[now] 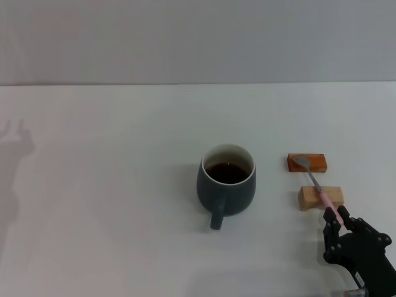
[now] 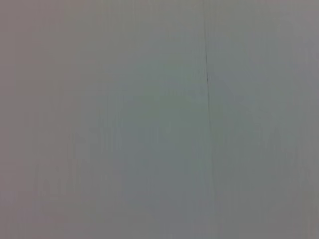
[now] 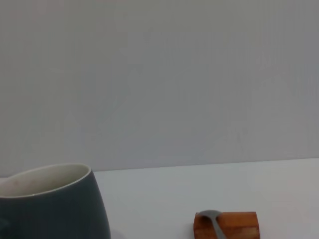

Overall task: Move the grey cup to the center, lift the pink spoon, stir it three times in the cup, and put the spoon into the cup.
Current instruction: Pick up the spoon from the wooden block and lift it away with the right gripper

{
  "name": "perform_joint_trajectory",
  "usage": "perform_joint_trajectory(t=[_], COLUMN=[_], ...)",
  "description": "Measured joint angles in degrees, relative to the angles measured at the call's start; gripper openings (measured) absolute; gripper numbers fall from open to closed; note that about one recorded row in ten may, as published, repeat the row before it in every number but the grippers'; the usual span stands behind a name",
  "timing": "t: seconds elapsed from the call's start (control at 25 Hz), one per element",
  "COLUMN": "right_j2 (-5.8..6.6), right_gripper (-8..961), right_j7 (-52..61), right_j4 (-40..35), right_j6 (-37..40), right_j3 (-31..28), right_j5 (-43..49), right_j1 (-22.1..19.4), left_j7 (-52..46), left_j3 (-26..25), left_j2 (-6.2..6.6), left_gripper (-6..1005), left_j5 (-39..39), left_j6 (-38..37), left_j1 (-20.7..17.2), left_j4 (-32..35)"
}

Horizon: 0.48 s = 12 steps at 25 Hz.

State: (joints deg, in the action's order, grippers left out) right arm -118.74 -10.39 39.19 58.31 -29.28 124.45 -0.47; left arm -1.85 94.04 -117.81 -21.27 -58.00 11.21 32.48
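The white tabletop (image 1: 111,204) carries the grey cup (image 1: 226,182) near its middle, upright, dark liquid inside and its handle turned toward the near edge. The right gripper (image 1: 336,221) sits by the near right corner, its fingers closing around the handle end of the pink spoon (image 1: 317,185), though whether they pinch it I cannot tell. The spoon lies across a pale wooden block (image 1: 320,197), its bowl resting on a reddish-brown block (image 1: 307,163) farther back, right of the cup.

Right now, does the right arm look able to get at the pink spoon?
Probably yes. The right pincer is already at the handle end of the pink spoon, which lies propped across two wooden blocks, off the table. Nothing stands between them; the grey cup sits apart.
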Motion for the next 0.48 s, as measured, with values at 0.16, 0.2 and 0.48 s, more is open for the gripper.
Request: perform_joint_trajectory(t=[0.16, 0.2, 0.48], right_j2=[0.00, 0.00, 0.08], right_gripper=[157, 157, 157], right_j7=[0.0, 0.0, -0.1], right_j4=[-0.1, -0.1, 0.4], right_j6=[-0.1, -0.1, -0.1], right_j3=[0.0, 0.0, 0.0], right_j5=[0.0, 0.0, 0.0], right_j1=[0.2, 0.2, 0.2], left_j7=[0.0, 0.0, -0.1], left_j3=[0.0, 0.0, 0.0], left_j2=[-0.05, -0.05, -0.05], left_gripper=[215, 215, 216], left_j5=[0.0, 0.0, 0.0], left_j6=[0.0, 0.0, 0.0], left_j1=[0.0, 0.0, 0.1], left_j4=[0.0, 0.0, -0.2])
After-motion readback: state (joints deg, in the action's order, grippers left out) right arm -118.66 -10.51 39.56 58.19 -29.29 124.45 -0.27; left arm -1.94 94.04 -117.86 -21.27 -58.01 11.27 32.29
